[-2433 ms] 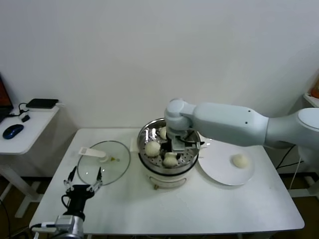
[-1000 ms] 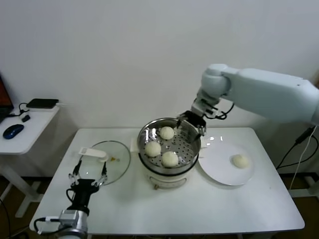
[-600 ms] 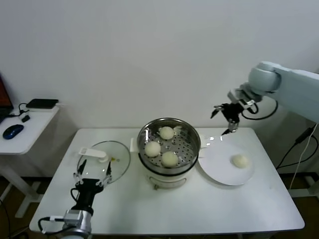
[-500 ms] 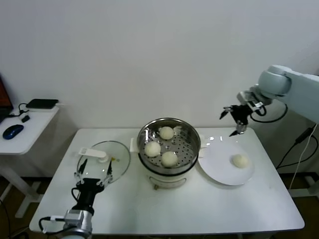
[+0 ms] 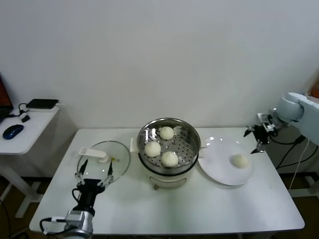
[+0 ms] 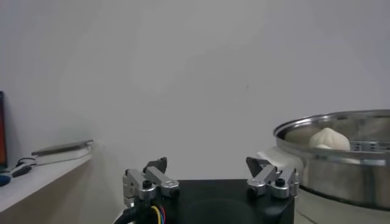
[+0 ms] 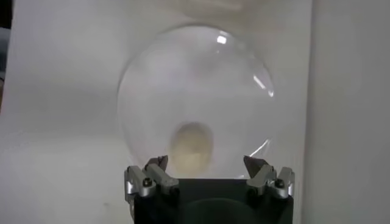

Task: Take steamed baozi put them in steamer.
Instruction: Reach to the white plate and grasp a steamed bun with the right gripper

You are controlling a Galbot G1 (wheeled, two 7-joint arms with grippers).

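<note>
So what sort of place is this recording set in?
Probably a lab or office room staged as a kitchen: a plain white table against a bare wall holds a steamer and plate, while a side desk carries a computer mouse.

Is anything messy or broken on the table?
Nothing looks spilled or broken. Three baozi sit in the steamer, and one baozi waits on the white plate. The glass lid lies flat beside the steamer.
</note>
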